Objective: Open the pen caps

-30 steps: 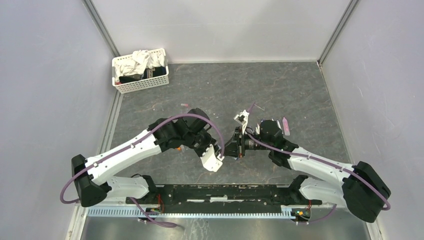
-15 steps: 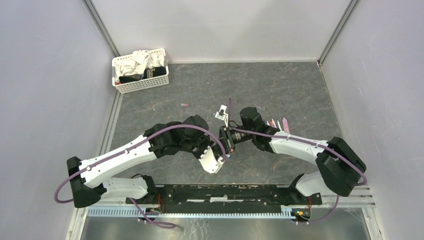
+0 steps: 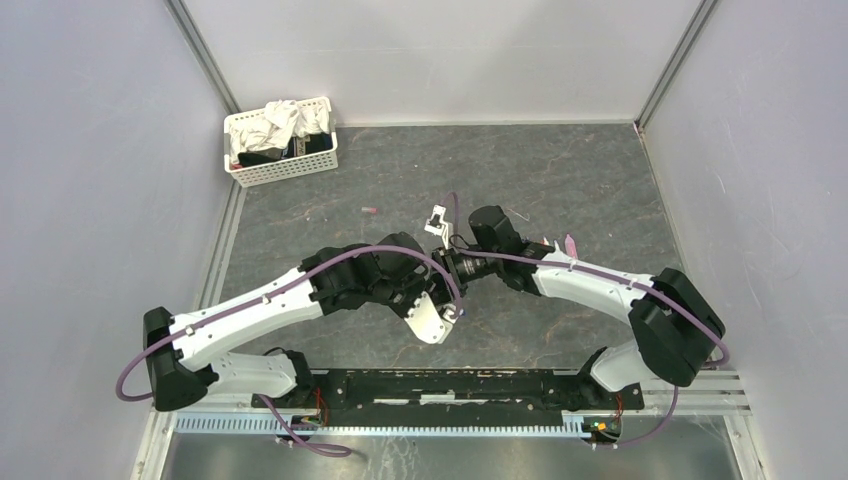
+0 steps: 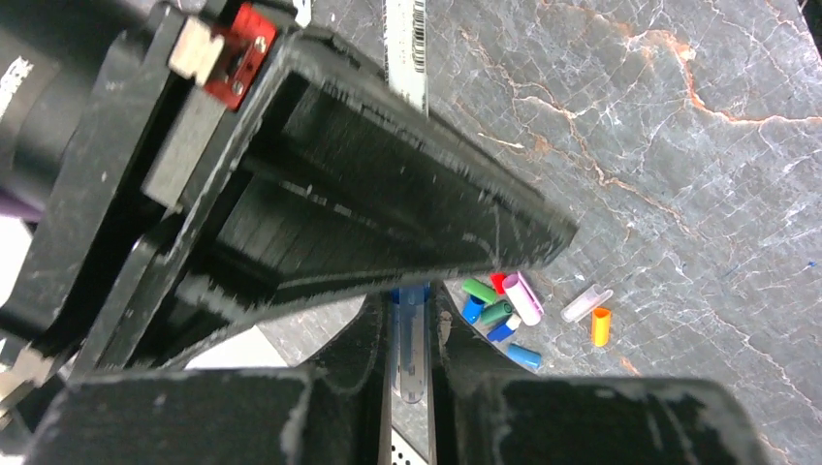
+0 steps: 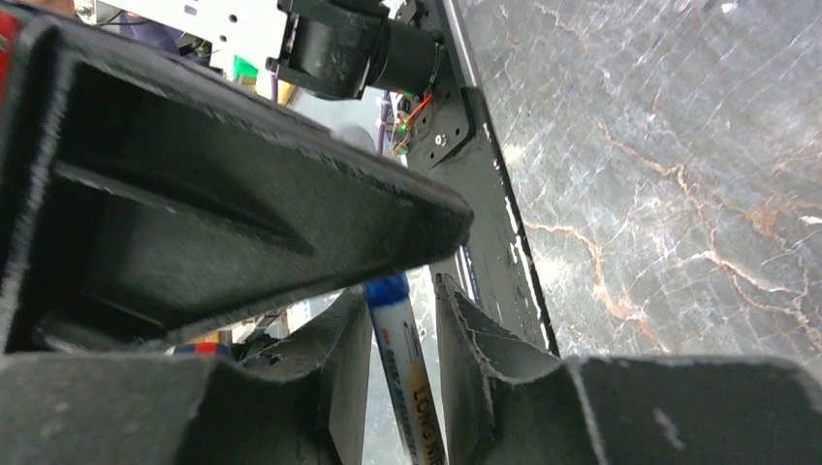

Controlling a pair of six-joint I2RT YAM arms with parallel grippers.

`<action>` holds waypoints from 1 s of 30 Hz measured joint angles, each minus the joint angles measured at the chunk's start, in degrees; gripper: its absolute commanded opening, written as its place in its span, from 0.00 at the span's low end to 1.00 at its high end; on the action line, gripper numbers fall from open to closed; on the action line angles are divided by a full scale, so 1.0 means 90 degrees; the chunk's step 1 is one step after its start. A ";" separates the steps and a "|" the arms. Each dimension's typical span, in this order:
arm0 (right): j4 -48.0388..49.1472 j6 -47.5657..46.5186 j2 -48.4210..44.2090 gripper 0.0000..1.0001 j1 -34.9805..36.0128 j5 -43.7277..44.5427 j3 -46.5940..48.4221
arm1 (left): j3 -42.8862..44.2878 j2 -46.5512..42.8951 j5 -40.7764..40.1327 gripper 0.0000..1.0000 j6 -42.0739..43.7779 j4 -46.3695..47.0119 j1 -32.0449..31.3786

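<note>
Caps lie in a small loose heap of stubby plastic pen caps (image 4: pixel 499 308) (green, red, pink, blue and orange) on the grey marbled stone counter (image 4: pixel 679 145), seen just past the claw tips. Above the counter the two arms meet tip to tip, sharing one pen. The left claw (image 4: pixel 412 302) is closed to a narrow slot on a translucent blue cap (image 4: pixel 410 354). The right claw (image 5: pixel 397 291) is part open round the white printed pen barrel (image 5: pixel 415 407). Cap and barrel look light, stiff and smooth — likely slippery, with a friction fit that may let go suddenly. The cap is best gripped across its middle and the barrel close to the joint, pulling straight along the pen — any bending could jam it.
</note>
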 measured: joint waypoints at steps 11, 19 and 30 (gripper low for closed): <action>-0.0236 -0.0328 -0.0005 0.27 0.0019 0.0153 0.0262 | -0.0027 0.0015 0.0066 0.12 -0.0056 0.0000 -0.0007; -0.0845 -0.0641 -0.0189 0.28 0.0034 0.0274 0.0296 | -0.0124 -0.0007 0.0061 0.12 -0.0056 0.0029 -0.0010; -0.1027 -0.0823 -0.0291 0.00 0.0039 0.0369 0.0304 | -0.0119 -0.0024 0.0233 0.55 -0.0134 0.0000 -0.0010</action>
